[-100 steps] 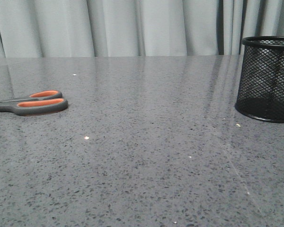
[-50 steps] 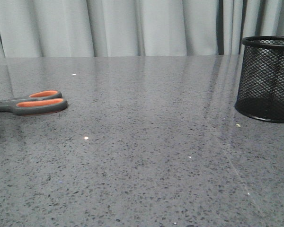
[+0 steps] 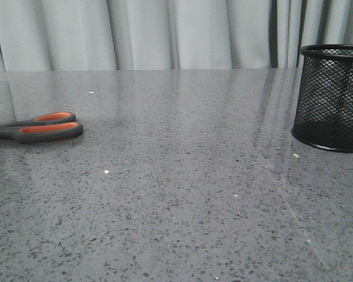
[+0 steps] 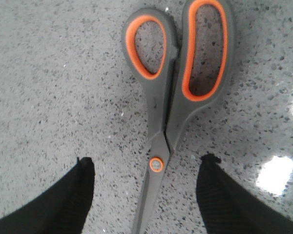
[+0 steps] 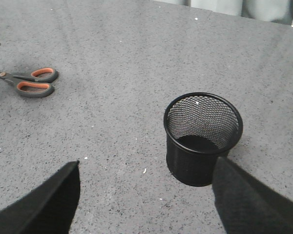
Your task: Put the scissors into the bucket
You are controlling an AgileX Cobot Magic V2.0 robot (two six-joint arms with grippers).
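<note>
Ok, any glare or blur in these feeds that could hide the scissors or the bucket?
Left wrist view: white glare patches on the table beside the scissors, which stay sharp. Front view: curtain reflections streak the tabletop; scissors cut off at the frame edge. Right wrist view: evenly lit, bucket clear.

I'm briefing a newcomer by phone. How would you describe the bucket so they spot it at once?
Start from the grey speckled table in front of the pale curtain. At its far right stands the bucket, upright and empty. It is a black wire-mesh cylinder with a solid rim, unlike the flat orange-lined scissors lying far left.
</note>
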